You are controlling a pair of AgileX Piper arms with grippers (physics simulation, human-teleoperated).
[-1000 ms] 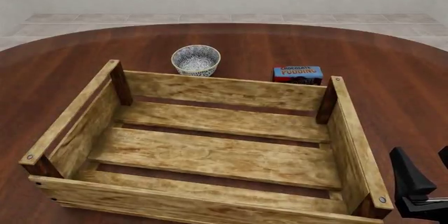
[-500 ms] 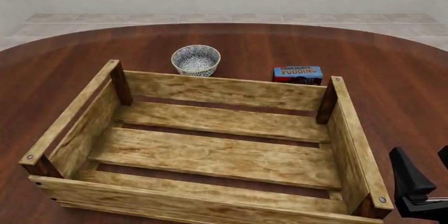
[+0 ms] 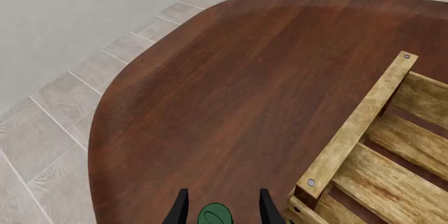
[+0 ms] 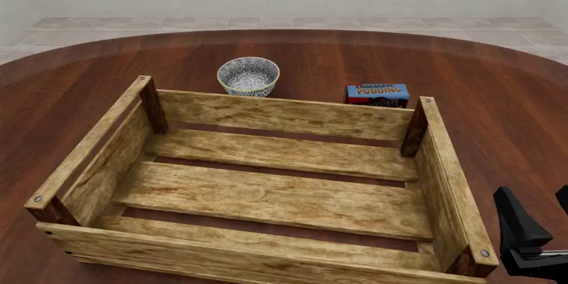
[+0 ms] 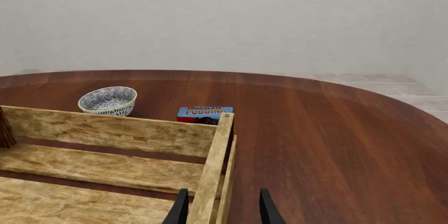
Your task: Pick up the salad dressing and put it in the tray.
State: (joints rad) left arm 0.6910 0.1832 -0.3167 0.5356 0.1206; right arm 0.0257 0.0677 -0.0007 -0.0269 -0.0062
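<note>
ITEM: salad dressing [image 3: 215, 215]. Only its dark green cap shows, in left wrist view, sitting between the 2 fingers of left gripper [image 3: 219, 209]; bottle body out of frame. Not visible in front view. It lies outside the tray [image 3: 357, 124], just beside a near corner post.

ITEM: tray. Light-wood slatted crate, mid-table [image 4: 373, 58], nothing in it. Patterned bowl [image 4: 249, 75] and blue pudding box [image 4: 378, 94] stand beyond its far wall, apart from it.

TOOLS: left gripper: fingers flank the cap w/ gaps both sides, looks apart, not clamped. Right gripper [image 5: 220, 209]: fingers spread, holding nothing, straddling tray's right wall rim; idle at front view's lower right.

STEP (judgement): approach/grasp stage; bottle not yet lifted.

NEXT (judgement): left arm needs to descend so fingers reach bottle neck or body, pinch, lift clear of crate wall, carry over rim into tray.
</note>
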